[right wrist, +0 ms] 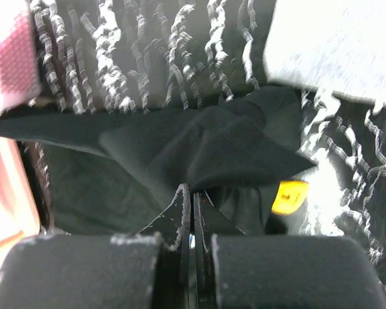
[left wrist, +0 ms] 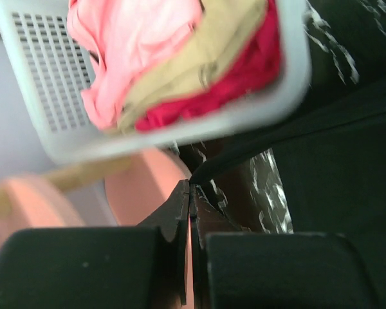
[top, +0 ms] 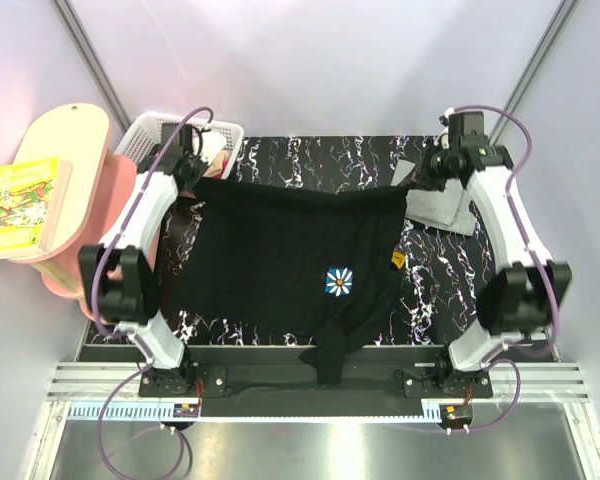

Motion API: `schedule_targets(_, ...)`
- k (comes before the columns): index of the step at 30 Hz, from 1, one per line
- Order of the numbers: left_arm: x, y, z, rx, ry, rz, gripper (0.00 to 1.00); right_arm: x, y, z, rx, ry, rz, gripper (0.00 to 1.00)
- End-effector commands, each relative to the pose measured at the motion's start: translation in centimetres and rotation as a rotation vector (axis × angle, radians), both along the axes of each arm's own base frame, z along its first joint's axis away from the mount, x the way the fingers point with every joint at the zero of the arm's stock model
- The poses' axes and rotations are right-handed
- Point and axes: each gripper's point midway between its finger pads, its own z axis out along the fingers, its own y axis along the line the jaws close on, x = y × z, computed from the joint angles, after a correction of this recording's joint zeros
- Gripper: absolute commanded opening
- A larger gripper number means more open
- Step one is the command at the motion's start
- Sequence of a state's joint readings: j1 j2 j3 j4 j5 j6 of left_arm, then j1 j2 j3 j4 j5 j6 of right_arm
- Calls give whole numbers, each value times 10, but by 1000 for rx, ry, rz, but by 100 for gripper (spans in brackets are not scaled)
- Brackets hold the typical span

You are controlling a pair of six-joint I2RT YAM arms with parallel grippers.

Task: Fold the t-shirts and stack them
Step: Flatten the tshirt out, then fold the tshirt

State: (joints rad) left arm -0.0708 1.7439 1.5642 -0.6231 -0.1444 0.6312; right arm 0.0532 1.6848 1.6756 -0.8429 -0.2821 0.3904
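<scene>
The table (top: 310, 160) has a black top with white marble veins. A black shirt (top: 270, 260) lies spread over most of it, with a white daisy (top: 338, 281) facing up, and one part hangs over the near edge. A folded grey shirt (top: 435, 208) lies at the far right, just beside the black one. A white basket (top: 155, 128) stands at the far left corner.

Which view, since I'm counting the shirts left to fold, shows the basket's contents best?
The left wrist view: it looks into the basket, showing a pink shirt, tan shirt and red shirt inside. The top external view has the basket partly behind the left arm, contents unclear. The right wrist view catches only a blurred corner.
</scene>
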Motion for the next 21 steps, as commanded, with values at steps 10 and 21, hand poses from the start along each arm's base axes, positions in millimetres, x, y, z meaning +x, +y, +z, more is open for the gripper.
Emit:
schedule_targets(10,-43,-6,-44,-25,25,-25,0,-106,33,-40,98,92,52,0)
schedule_targets(21,-74,7,-82,31,105,-5,0,-174,51,-97,181,312,86,25)
